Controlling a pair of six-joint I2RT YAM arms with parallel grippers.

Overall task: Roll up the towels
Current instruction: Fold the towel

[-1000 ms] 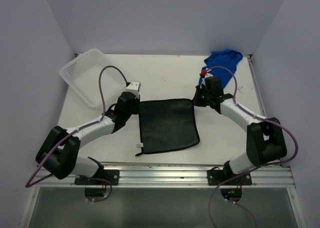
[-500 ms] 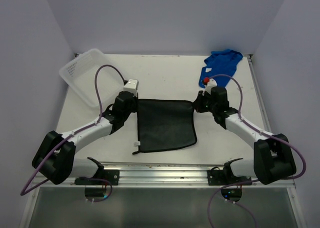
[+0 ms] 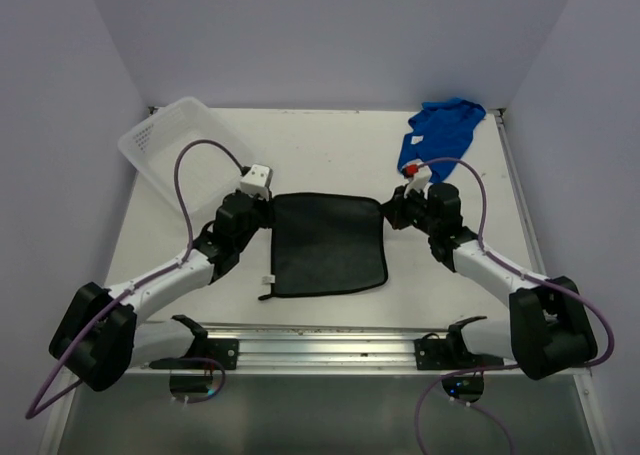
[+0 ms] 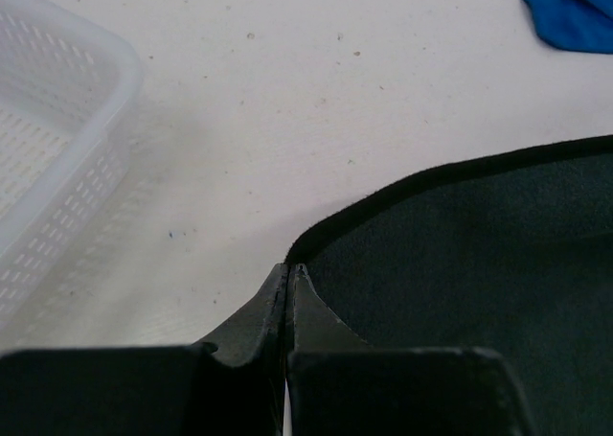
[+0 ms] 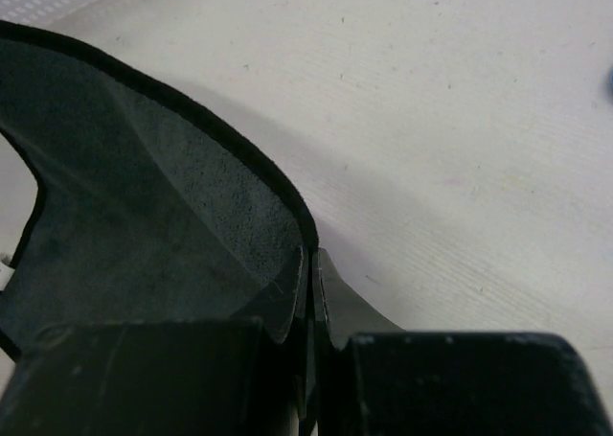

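A dark, nearly black towel [image 3: 328, 245] lies spread in the middle of the table, a small white tag [image 3: 268, 280] at its near left corner. My left gripper [image 3: 268, 203] is shut on its far left corner, and the left wrist view shows the closed tips [image 4: 289, 268] pinching the towel's edge [image 4: 479, 263]. My right gripper [image 3: 392, 210] is shut on the far right corner; the hem [image 5: 144, 196] runs into the closed jaws [image 5: 308, 259]. A royal blue towel [image 3: 440, 135] lies crumpled at the far right, apart from both grippers.
A white plastic basket [image 3: 170, 145] sits tilted at the far left by the wall, close to the left arm's cable, with its perforated wall [image 4: 48, 149] in the left wrist view. Grey walls close in three sides. A metal rail [image 3: 330, 340] runs along the near edge.
Both grippers have risen a little, still holding the dark towel's far corners. The towel has come up with them at its far edge, and its tag corner has shifted left.
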